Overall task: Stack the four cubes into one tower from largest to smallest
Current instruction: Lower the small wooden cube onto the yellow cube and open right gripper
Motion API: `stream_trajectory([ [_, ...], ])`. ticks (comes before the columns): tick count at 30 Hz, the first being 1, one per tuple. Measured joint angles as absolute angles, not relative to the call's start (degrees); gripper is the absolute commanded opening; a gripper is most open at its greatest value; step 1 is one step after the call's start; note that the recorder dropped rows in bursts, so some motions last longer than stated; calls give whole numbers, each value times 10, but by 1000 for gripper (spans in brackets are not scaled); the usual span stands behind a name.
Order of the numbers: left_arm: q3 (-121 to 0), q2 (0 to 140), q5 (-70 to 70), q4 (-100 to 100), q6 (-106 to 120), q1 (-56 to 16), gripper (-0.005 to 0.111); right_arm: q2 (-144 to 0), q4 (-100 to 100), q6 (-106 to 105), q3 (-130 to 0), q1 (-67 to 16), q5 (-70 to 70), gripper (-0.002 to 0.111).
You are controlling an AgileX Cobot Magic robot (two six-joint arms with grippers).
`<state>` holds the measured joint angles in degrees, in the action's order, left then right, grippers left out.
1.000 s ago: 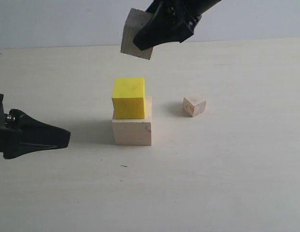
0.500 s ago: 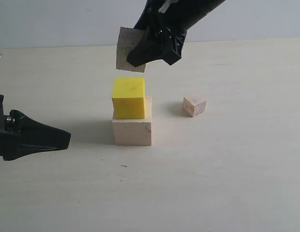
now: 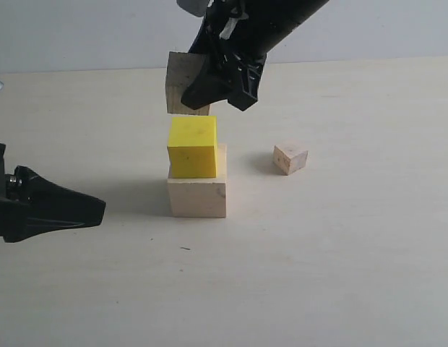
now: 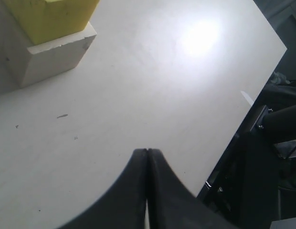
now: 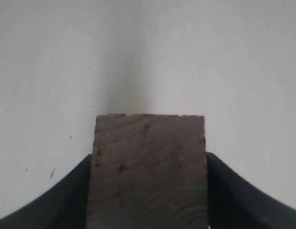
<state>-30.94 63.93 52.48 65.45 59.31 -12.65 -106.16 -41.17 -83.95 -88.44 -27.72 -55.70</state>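
Jaws of the right gripper (image 3: 218,92) clamp the larger tan cube (image 3: 182,88), which hangs just above the yellow cube (image 3: 192,147) atop the pale whitish cube (image 3: 197,196), sitting slightly left of it in the exterior view. The left gripper (image 3: 92,208) lies pinched shut, empty, well apart.

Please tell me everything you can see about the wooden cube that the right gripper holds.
The tan wooden cube is bare wood with visible grain and small dark specks. The right gripper clamps it on two opposite sides, nearly level, in the air just above the yellow cube. Whether they touch is unclear.
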Motion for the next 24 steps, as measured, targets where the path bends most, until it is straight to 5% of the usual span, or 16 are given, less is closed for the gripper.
stream_trajectory([
  [24, -309, 639, 532, 652, 594, -126, 0, -1090, -405, -829, -884, -278, -562, 0],
])
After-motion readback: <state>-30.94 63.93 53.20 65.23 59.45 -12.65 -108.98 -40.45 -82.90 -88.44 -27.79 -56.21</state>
